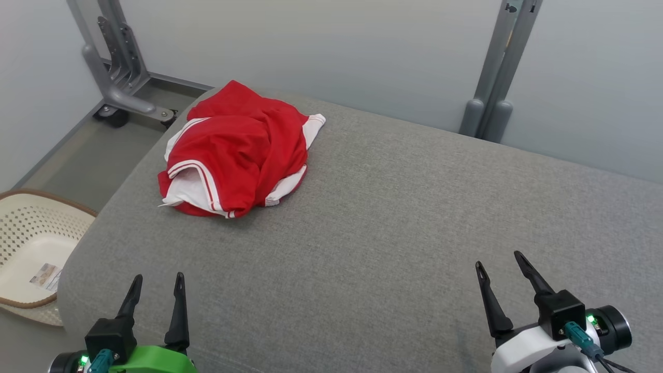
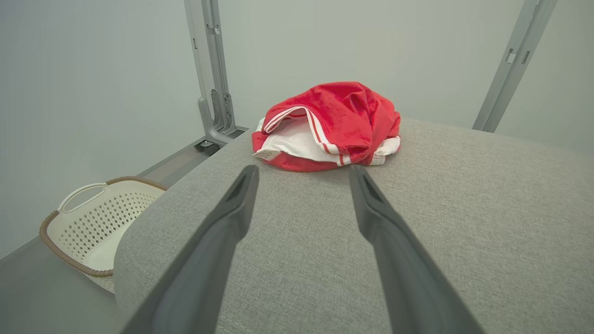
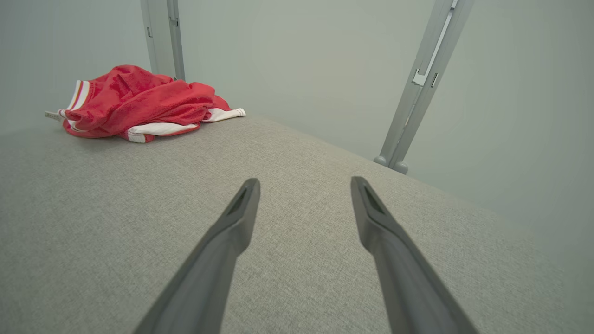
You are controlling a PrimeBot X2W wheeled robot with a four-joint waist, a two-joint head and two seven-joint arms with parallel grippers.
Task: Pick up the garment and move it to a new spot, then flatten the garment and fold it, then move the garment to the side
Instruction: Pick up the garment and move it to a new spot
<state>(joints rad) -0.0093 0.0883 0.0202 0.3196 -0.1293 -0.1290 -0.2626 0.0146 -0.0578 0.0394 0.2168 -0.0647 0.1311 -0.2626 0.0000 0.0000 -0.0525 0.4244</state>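
Nothing was done yet: the red-and-white garment (image 1: pixel 235 150) lay crumpled, untouched; left hand (image 1: pixel 159 276) and right hand (image 1: pixel 498 259) hung spread apart, empty.

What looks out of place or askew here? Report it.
The red and white fabric garment lies crumpled in a heap near the far left corner of the grey upholstered surface, its label sticking out. Nothing else looks odd.
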